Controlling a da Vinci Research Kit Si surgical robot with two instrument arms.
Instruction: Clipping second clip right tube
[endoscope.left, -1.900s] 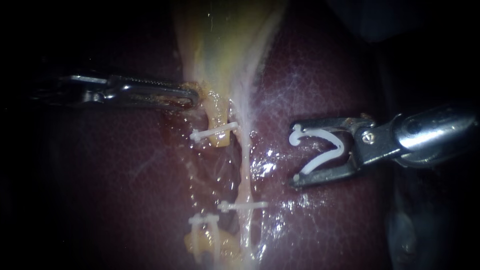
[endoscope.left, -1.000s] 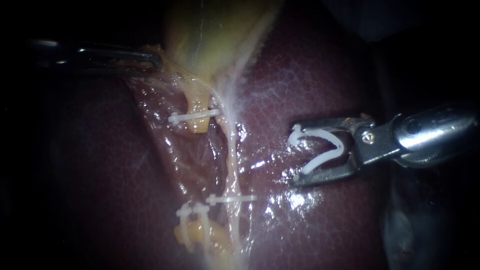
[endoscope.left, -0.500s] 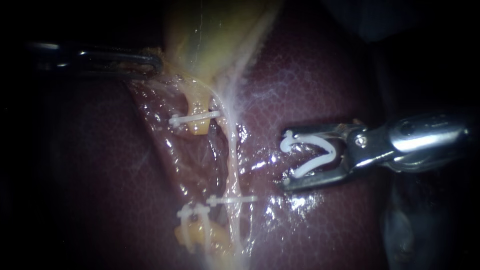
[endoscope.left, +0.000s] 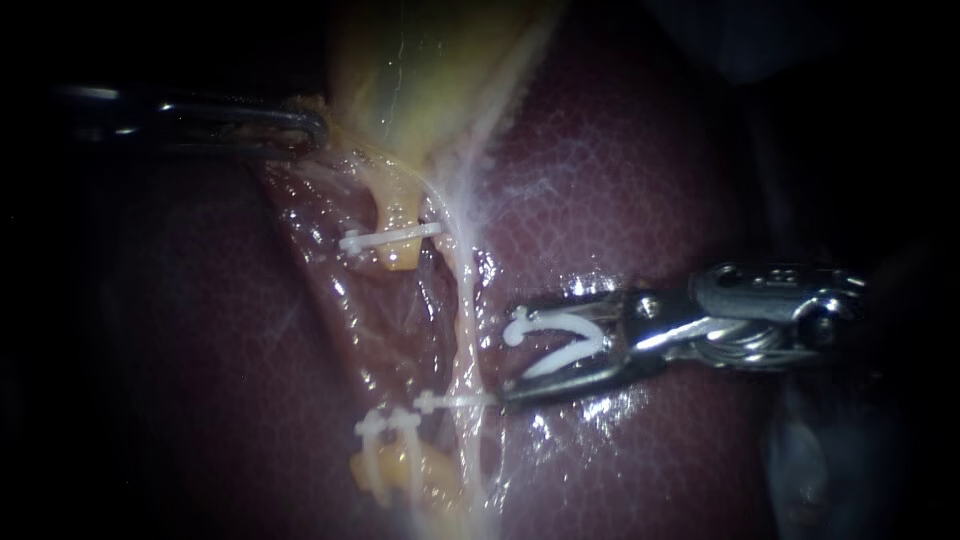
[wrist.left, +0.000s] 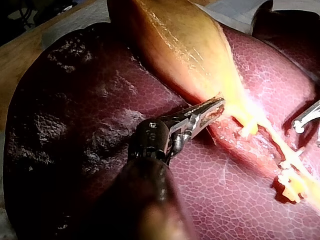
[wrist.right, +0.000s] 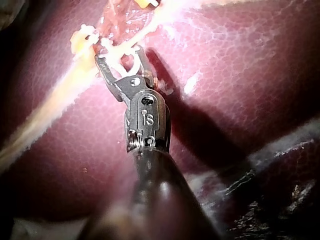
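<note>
Right instrument (endoscope.left: 512, 352) carries V-shaped white clip (endoscope.left: 588, 338) over glistening liver (endoscope.left: 620, 180).

Two instruments were in view: the left instrument (endoscope.left: 312, 124) and the right instrument (endoscope.left: 510, 360). There were five white clips. One open clip (endoscope.left: 555, 340) sat in the right instrument's jaws, just beside the right tube (endoscope.left: 466, 310). One closed clip (endoscope.left: 455, 401) crossed that tube. Beyond the tube were two yellow stumps: the upper stump (endoscope.left: 397, 262) carried one clip (endoscope.left: 390, 238) and the lower stump (endoscope.left: 395, 470) carried two clips (endoscope.left: 390, 428). There was one liver (endoscope.left: 620, 180) and one gallbladder (endoscope.left: 420, 70).
</note>
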